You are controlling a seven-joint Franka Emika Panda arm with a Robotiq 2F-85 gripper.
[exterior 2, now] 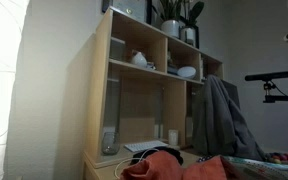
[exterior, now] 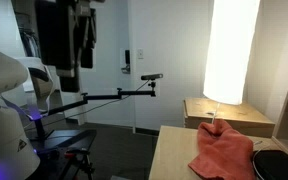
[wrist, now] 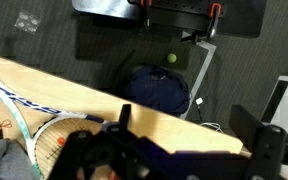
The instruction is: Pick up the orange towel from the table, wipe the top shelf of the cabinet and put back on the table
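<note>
Orange towel (exterior: 224, 152) on table (exterior: 172, 150); tool (wrist: 194, 124) wide open, nothing btwn fingers.

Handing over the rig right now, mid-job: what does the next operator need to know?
End effector: open and empty, over the table's edge in the wrist view.
Salmon-orange fabric towel: lies crumpled on the pale beige wooden table, beside a black round object; not grasped.
Light-wood cabinet with open shelves: small white items sit in its upper compartments.
Done: nothing yet.
Left: grasp the towel, wipe the top shelf, return the towel to the table.
</note>
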